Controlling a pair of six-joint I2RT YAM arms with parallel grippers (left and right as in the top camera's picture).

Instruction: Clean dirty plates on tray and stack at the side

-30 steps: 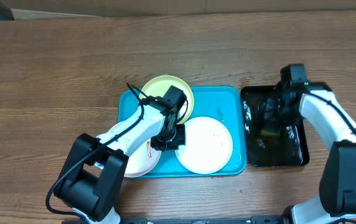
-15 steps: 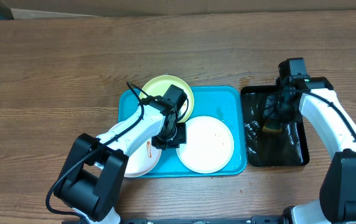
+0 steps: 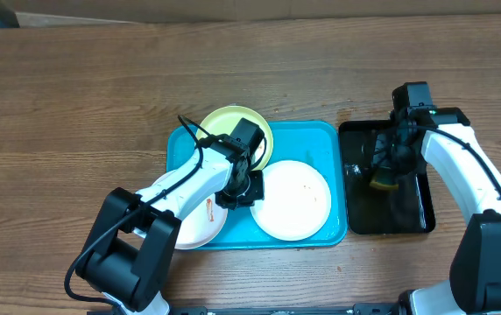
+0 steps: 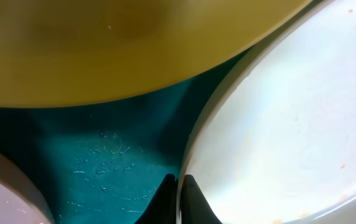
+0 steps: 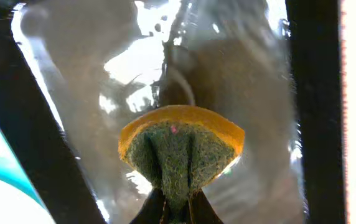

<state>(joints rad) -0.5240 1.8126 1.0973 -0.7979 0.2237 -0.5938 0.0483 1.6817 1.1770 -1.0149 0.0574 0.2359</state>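
The turquoise tray [image 3: 321, 136] holds a pale yellow-green plate [image 3: 220, 122] at the back, a white plate [image 3: 196, 223] with a red smear at the front left and a white plate [image 3: 299, 201] at the front right. My left gripper [image 3: 247, 189] is shut on the left rim of the right white plate. In the left wrist view its fingers [image 4: 190, 202] pinch that rim [image 4: 193, 155], with the yellow-green plate [image 4: 134, 43] beyond. My right gripper [image 3: 386, 173] is shut on a yellow and green sponge [image 5: 181, 146] above the black tray [image 3: 412, 219].
The black tray holds a shallow layer of water [image 5: 91, 68] and stands just right of the turquoise tray. Its dark rim [image 5: 312, 93] runs along the right of the right wrist view. Wooden table [image 3: 75, 105] surrounds both trays.
The right white plate has shifted slightly right in my left gripper's hold. My right gripper has lifted the sponge a little higher above the black tray.
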